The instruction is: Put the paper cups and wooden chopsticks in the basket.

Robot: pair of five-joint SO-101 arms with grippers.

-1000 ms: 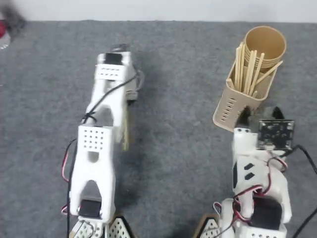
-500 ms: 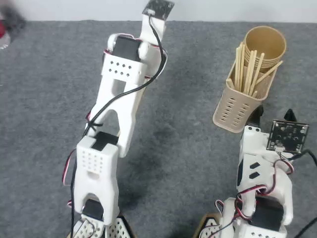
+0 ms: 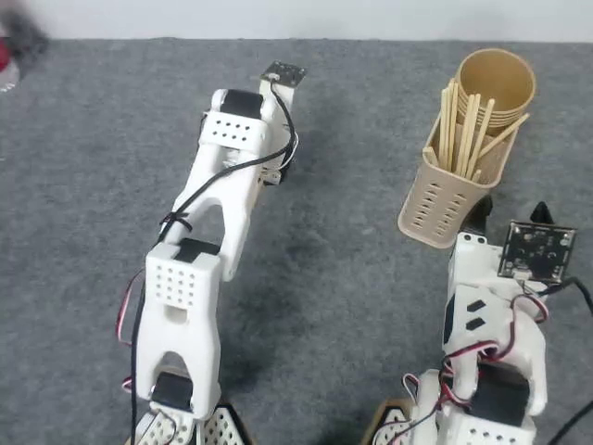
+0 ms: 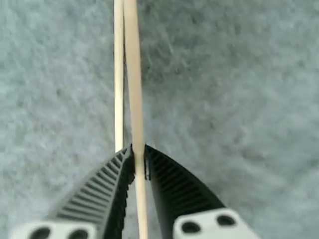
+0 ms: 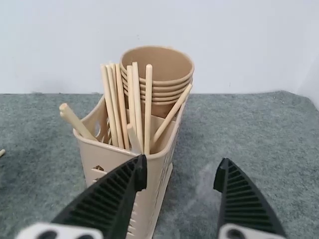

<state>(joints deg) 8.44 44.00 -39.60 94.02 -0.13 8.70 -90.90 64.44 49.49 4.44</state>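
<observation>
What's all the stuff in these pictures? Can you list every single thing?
basket: one, beige, far right.
paper cups: one nested stack, tan, standing in the basket; number unclear.
basket chopsticks: several, pale wood, upright in the basket beside the cups.
held chopsticks: two, pale wood, one clamped in the left gripper, the other alongside it.
table: one, grey fuzzy cover.
blurred thing: one, red and grey, far left corner.
left gripper: one, black, shut.
right gripper: one, black, open, facing the basket.
left arm, right arm: two, white.
</observation>
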